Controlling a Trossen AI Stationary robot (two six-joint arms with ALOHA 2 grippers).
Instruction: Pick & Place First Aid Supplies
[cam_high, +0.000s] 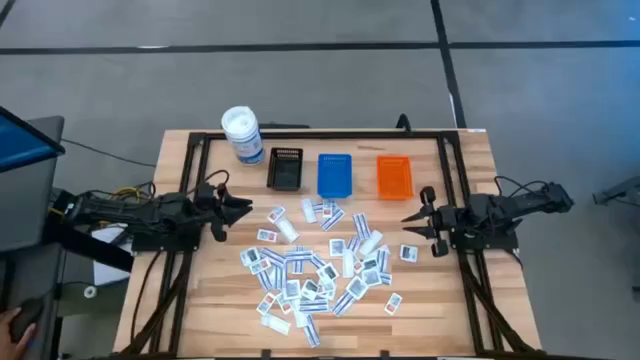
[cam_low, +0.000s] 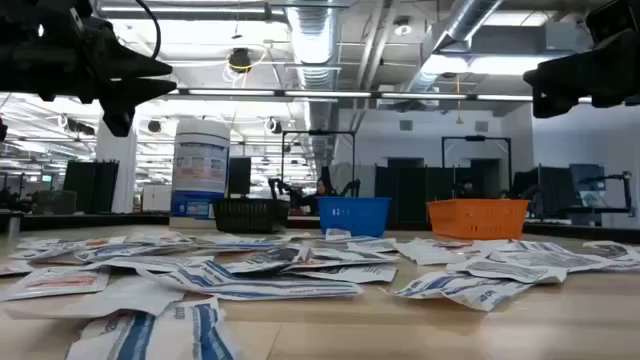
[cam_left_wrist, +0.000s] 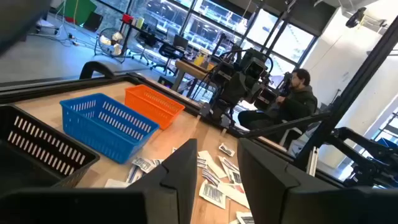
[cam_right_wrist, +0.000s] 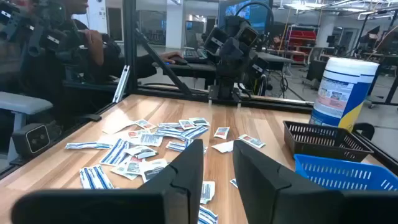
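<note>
High view: wooden table (cam_high: 440, 310) w/ a loose pile of first aid packets (cam_high: 310, 270) spread over its middle and near half. Along the far edge, left to right: white canister (cam_high: 242, 134), black tray (cam_high: 286, 168), blue tray (cam_high: 335, 175), orange tray (cam_high: 394, 176), all apart from the pile. Left gripper (cam_high: 238, 211) sits at the table's left side, fingers pointing in toward the pile, spread apart, nothing between them. Right gripper (cam_high: 418, 221) at the right side, pointing in, fingers apart, empty.

Low view: packets (cam_low: 250, 275) lie flat across the tabletop in front; canister (cam_low: 200, 168), black tray (cam_low: 250, 213), blue tray (cam_low: 355, 215) and orange tray (cam_low: 478, 218) stand behind them. Both arms hang above the table at the upper corners, clear of the surface.

Left wrist view: own two fingers (cam_left_wrist: 180, 180) w/ a clear gap, holding nothing. Blue tray (cam_left_wrist: 106, 124) and orange tray (cam_left_wrist: 152, 104) just beside each other; packets (cam_left_wrist: 214, 171) beyond the fingers. A seated person (cam_left_wrist: 292, 102) past the table.

Right wrist view: fingers (cam_right_wrist: 186, 177) parted, empty. Packets (cam_right_wrist: 149, 146) scattered ahead; canister (cam_right_wrist: 339, 90), black tray (cam_right_wrist: 323, 140), blue tray (cam_right_wrist: 348, 171) to one side.
</note>
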